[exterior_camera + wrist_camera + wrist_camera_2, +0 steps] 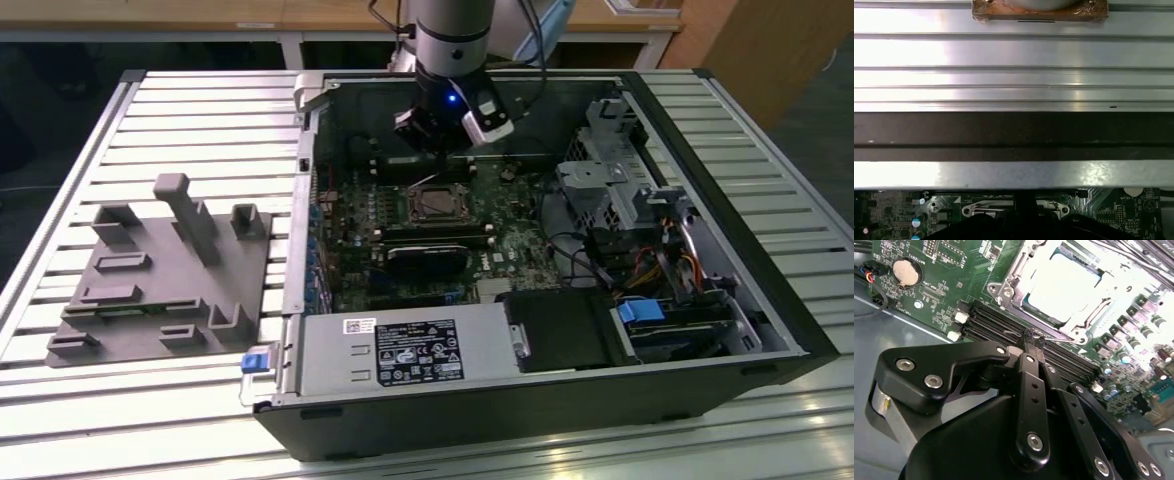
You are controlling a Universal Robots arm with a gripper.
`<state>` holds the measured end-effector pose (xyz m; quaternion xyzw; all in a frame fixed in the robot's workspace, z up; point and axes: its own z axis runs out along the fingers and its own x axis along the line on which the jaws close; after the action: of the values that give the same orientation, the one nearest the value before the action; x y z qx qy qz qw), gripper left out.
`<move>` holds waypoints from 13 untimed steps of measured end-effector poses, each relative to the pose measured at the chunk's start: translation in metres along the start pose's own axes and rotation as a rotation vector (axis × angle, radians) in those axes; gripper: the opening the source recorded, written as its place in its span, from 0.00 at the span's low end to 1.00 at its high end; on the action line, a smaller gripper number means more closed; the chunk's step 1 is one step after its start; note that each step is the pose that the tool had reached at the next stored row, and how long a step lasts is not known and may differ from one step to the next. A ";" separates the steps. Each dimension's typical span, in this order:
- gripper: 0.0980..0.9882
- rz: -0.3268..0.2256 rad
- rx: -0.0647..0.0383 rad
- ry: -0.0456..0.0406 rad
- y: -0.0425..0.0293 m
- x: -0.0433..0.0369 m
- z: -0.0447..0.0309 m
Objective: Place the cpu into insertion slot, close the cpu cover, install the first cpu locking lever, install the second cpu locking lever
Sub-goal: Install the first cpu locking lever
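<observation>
Fixture: a grey block with slots and posts lies on the slatted table at the exterior view's left, well apart from the case. No chip is visible on it.

Case: an open computer case lies on its side, the board facing up.

Gripper: the gripper hangs inside the case over the board's far edge, just beyond the slot. In the second wrist view the gripper has its fingers drawn together to a thin tip with nothing between them; I judge the jaws closed and empty.

Slot: the slot sits mid-board. In the second wrist view the slot is near the fingertips, just past the memory slots.

Cpu: the cpu lies flat in the slot, its metal top glaring under the light.

Cover: the cover frames the cpu; whether it is fully down I cannot tell.

Levers: not clearly made out.

Progress: placing looks done. Cover and both levers I judge still unconfirmed.
</observation>
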<state>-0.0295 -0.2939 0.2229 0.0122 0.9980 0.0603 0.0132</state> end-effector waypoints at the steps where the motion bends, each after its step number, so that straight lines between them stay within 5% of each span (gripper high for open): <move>1: 0.01 0.000 0.000 0.0000 0.0000 -0.0007 0.0011; 13: 0.01 0.000 0.000 -0.0001 -0.0011 -0.0062 0.0203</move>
<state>-0.0228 -0.2927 0.2027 0.0122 0.9980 0.0603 0.0132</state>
